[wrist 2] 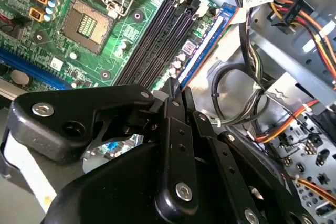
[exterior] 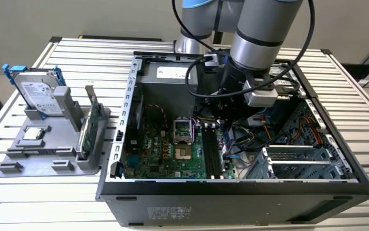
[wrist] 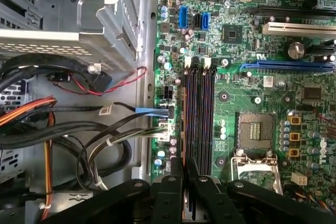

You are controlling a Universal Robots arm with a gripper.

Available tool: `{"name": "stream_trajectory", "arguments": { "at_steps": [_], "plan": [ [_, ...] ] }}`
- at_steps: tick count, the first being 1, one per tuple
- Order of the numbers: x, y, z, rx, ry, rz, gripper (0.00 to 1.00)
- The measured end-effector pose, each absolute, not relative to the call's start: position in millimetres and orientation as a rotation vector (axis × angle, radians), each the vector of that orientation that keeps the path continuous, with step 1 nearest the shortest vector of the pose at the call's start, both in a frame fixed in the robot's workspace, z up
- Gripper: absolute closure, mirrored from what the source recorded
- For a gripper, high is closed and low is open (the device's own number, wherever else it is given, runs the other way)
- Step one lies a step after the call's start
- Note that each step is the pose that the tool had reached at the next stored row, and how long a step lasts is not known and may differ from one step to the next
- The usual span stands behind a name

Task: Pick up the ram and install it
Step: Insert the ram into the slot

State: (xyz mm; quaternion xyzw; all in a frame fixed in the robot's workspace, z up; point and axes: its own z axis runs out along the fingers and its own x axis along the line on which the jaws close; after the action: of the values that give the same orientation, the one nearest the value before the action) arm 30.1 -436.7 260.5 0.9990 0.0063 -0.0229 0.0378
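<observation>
Starting at the exterior view's left, a grey tray (exterior: 24, 159) is sitting on the slatted table (exterior: 43, 207), carrying a hard drive (exterior: 40, 94) and a tall green card (exterior: 93, 127), both well apart from the work. Next along, the open computer case (exterior: 236, 197) is lying on its side with the motherboard (exterior: 159, 154) facing up, and the arm is reaching down into it.

In both wrist views the gripper (wrist: 185, 169) is hanging above the long black memory slots (wrist: 202, 119). Its fingers (wrist 2: 181, 114) are pinching together on the ram (wrist 2: 207, 40), which is showing edge-on as a slim blue-green bar running out from the fingertips. In the first wrist view the ram (wrist: 184, 129) is lining up lengthwise with the slots, but it appears to be lying along the outer edge of the bank, on the side toward the cables (wrist: 94, 140), rather than squarely over one slot. I cannot tell whether it is touching the board.

The main risk, as I am judging it, is pressing down while offset or tilted: the stick would be catching on a slot wall, skewing in the pinch, or bending. The white latches (wrist: 187, 62) at the slot ends are looking another hazard if they are not standing open. Further right, the loose cable bundle is lying just beside the slots and could be snagging the fingers.
</observation>
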Motion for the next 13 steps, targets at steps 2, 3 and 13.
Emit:
{"name": "stream_trajectory", "arguments": {
  "at_steps": [2, 3, 13],
  "plan": [
    [30.1, -436.9, 259.0, 3.065, 0.018, -0.071, 1.00],
    [30.1, -436.9, 259.0, 3.065, 0.018, -0.073, 1.00],
    [30.0, -441.3, 257.5, 3.065, 0.018, -0.073, 1.00]
  ]
}}
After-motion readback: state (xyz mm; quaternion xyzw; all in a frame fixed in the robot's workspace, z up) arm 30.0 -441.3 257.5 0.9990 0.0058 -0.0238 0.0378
